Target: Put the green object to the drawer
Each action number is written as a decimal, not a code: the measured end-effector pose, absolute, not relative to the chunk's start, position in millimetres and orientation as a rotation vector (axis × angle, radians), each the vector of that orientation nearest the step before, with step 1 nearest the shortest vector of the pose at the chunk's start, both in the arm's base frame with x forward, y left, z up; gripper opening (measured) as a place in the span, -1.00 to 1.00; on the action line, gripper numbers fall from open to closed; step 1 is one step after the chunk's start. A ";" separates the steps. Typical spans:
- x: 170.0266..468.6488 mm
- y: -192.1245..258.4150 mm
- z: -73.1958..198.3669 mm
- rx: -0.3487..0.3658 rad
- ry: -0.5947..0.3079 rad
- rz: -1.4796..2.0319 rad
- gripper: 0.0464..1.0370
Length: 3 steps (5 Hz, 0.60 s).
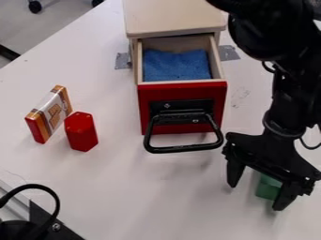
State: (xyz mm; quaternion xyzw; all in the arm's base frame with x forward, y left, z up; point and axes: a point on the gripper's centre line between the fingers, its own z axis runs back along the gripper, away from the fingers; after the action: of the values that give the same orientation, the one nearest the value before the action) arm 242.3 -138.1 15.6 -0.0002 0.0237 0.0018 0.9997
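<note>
gripper (255, 197) hung with its fingers spread, the green block (268, 186) between them on the white table (125, 197), near the pulled-out drawer (149, 94). the block looked light, stiff and sturdy, probably best pinched squarely across opposite upright sides.

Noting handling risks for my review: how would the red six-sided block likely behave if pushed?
The red block looks stiff, given its crisp edges. Standing taller than wide, it could tip; once down, its flat sides would probably limit rolling.
</note>
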 end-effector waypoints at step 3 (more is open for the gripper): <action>219.5 -140.1 13.9 -0.074 0.090 0.059 0.93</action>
State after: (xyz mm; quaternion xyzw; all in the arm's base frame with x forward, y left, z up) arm 219.5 -140.1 13.9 -0.0369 0.0450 0.0294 0.9979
